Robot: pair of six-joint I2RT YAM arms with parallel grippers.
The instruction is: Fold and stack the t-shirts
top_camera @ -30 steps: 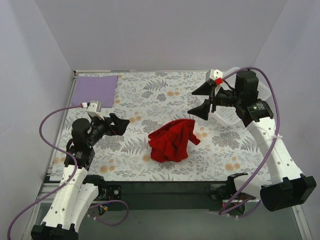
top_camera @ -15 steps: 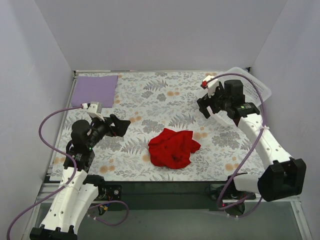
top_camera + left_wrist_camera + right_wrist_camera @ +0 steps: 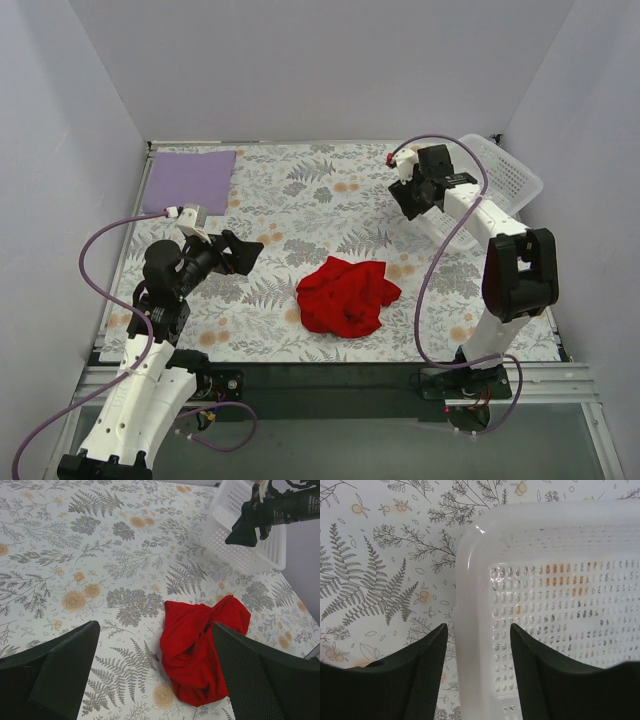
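On the table [image 3: 300, 190] we list one crumpled red t-shirt [image 3: 343, 296]. Left gripper [image 3: 248, 250] gapes empty. Right gripper [image 3: 478, 630] straddles the rim of the basket [image 3: 470, 580], grip unclear.

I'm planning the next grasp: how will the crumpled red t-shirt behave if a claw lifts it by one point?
The red t-shirt lies in a crumpled heap of soft folds, so it will probably hang limp and unfurl. It looks like thin cloth, so likely light. Pushed, it would probably bunch up on the floral tablecloth rather than slide whole.
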